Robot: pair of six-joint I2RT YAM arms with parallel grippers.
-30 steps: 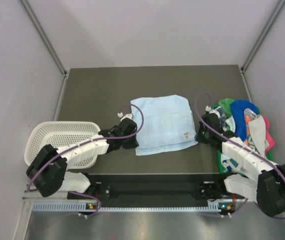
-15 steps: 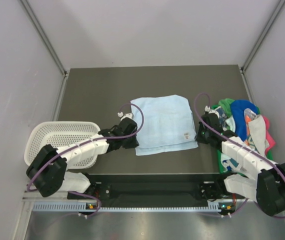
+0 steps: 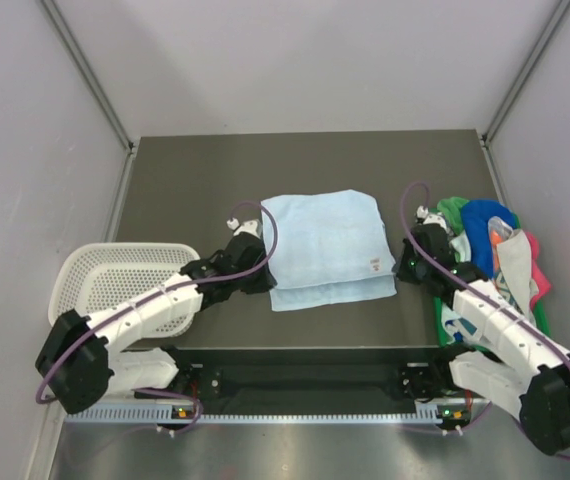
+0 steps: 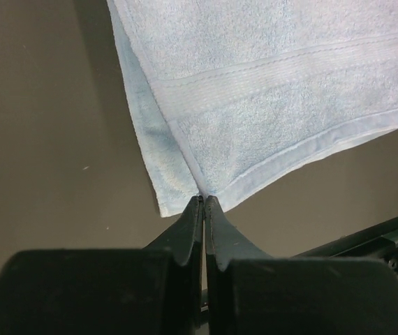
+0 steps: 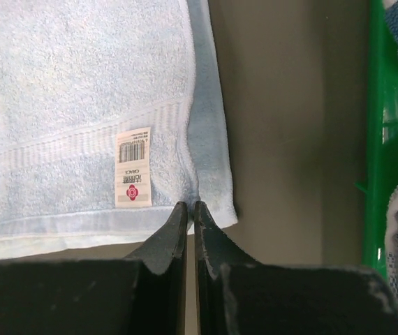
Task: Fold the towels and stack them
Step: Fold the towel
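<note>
Left wrist view first: the left gripper (image 4: 204, 200) has its two black fingers pressed tight together. The near left corner of the top layer of the pale blue towel (image 4: 276, 84) runs straight into the tips, so it's pinching that corner. The layer underneath pokes out a bit to the left and lies flat on the dark counter (image 4: 45, 139). It's looped terry with a flat woven band and a stitched hem along the near edge.

The right wrist view is much the same. The right gripper (image 5: 190, 206) is squeezed together on the towel's near right edge, just inside the corner, and a little ridge of fabric leads into the tips. A small white barcode label (image 5: 133, 167) with a pink logo sits just left of the fingers. The green tray (image 5: 384, 139) shows at the right, apart from the towel.

From the top, the towel is folded into a rough square in the middle of the counter, between the two arms. A white mesh basket (image 3: 115, 280) sits by the left arm. To the right is a heap of other towels (image 3: 485, 240) in green, royal blue, pink and a white print, all crumpled.
</note>
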